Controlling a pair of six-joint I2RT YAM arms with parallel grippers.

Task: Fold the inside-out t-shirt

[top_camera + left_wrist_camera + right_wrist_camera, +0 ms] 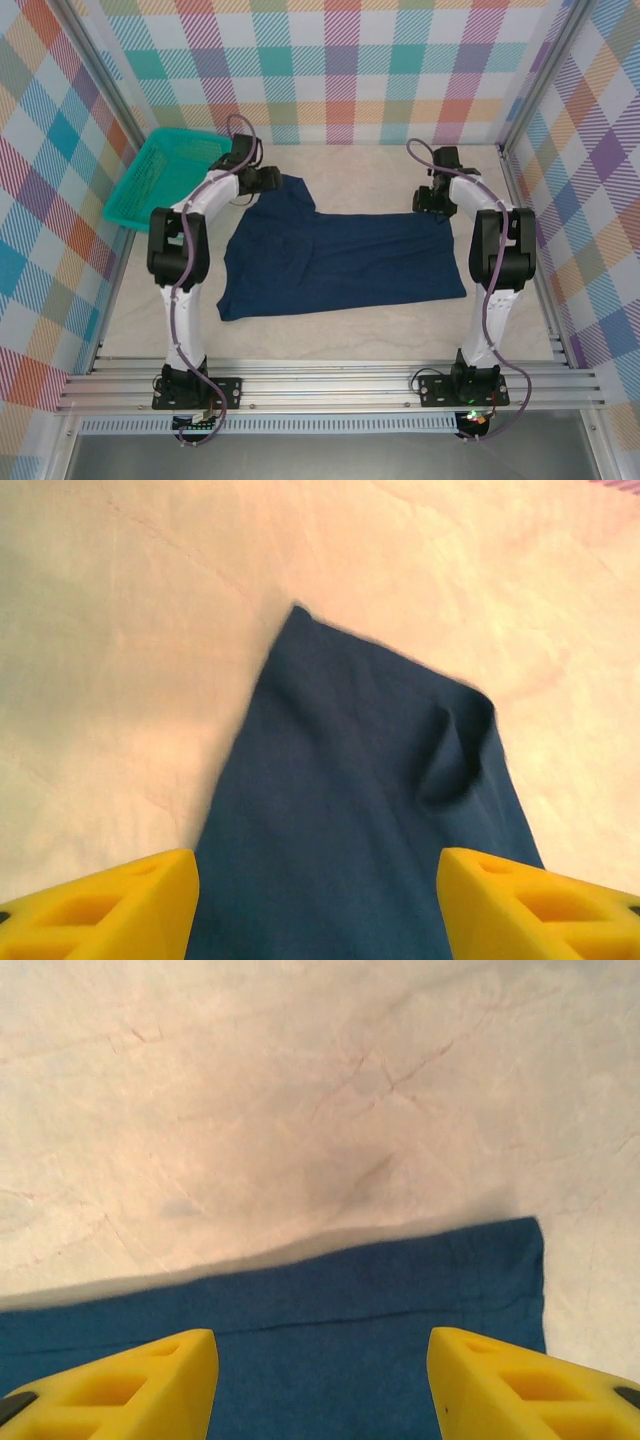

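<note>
Noted the t-shirt [340, 265] spread on the tabletop [380, 330], a narrow flap [350, 780] running between my left fingers [100, 905] and a hemmed corner [500, 1280] ahead of my right fingers [110, 1385], both pairs apart and empty; soft, limp cloth, I judged, best pinched at those edges.

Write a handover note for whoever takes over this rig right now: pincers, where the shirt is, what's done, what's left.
Left pincer: open, holding nothing, low over the part of the t-shirt that sticks out at its far left.
Right pincer: open, holding nothing, low over the shirt's far right corner.
Shirt: spread flat on the table between the arms.
Done: shirt laid out; no finished fold visible.
Left: probably grasp the far edge with both pincers and start folding.
</note>
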